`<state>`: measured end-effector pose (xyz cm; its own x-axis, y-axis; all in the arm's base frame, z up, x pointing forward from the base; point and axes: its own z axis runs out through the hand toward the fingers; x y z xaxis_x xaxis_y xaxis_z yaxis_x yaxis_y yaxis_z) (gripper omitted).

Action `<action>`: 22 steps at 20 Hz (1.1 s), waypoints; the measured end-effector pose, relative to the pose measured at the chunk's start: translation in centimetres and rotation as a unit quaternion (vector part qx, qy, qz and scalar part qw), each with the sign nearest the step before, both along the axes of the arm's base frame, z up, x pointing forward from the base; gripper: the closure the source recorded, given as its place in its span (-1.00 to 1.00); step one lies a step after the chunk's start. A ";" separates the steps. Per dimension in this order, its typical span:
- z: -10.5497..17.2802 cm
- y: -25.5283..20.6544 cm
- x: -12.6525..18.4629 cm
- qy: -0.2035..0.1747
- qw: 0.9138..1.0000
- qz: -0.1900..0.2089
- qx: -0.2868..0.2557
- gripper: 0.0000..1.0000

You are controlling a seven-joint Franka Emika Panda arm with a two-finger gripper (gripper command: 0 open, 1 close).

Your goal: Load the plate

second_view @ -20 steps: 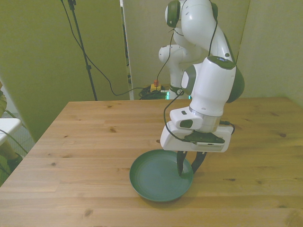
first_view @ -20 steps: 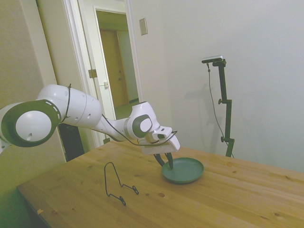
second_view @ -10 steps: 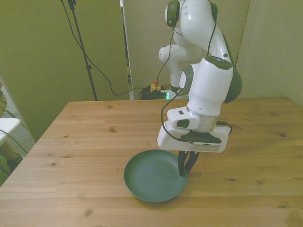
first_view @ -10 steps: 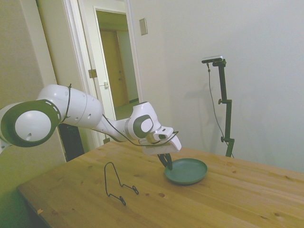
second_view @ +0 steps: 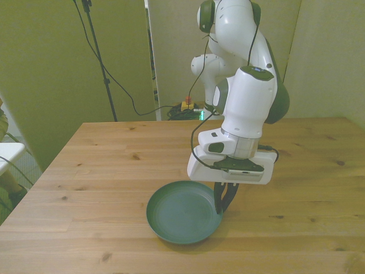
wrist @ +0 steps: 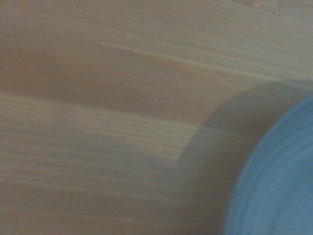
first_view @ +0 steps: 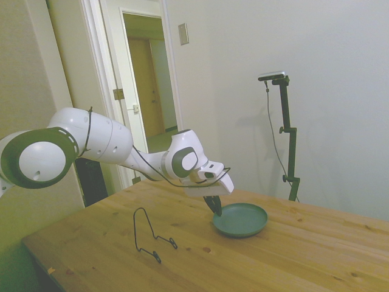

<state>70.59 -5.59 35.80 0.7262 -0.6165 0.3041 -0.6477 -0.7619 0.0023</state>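
Note:
The teal-green plate [first_view: 243, 220] hangs nearly level just above the wooden table [first_view: 304, 255], with a shadow under it. My gripper [first_view: 215, 210] is shut on the plate's rim on the side nearest the arm. In the front view the plate [second_view: 179, 211] sits near the table's middle, and the gripper [second_view: 221, 204] pinches its rim on the front view's right. The wrist view shows a blurred arc of the plate [wrist: 283, 186] and its shadow on the wood.
A thin black wire stand [first_view: 148, 234] stands on the table in the side view, left of the plate and nearer the camera. An open doorway [first_view: 149, 79] lies behind the arm. Bare wood [second_view: 114, 165] stretches across the front view's left.
The fingers closed on the plate's rim. The plate rose slightly off the table and shifted toward the front view's left with the gripper.

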 end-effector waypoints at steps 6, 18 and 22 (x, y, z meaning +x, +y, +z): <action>2.0 2.0 0.1 -0.020 0.999 0.003 0.032 1.00; 9.9 5.5 0.6 -0.066 0.993 0.021 0.094 1.00; 11.3 6.4 0.8 -0.078 0.992 0.028 0.099 1.00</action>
<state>71.39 0.82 47.14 0.7143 -0.6361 0.2919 -0.5855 -0.7716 -0.2486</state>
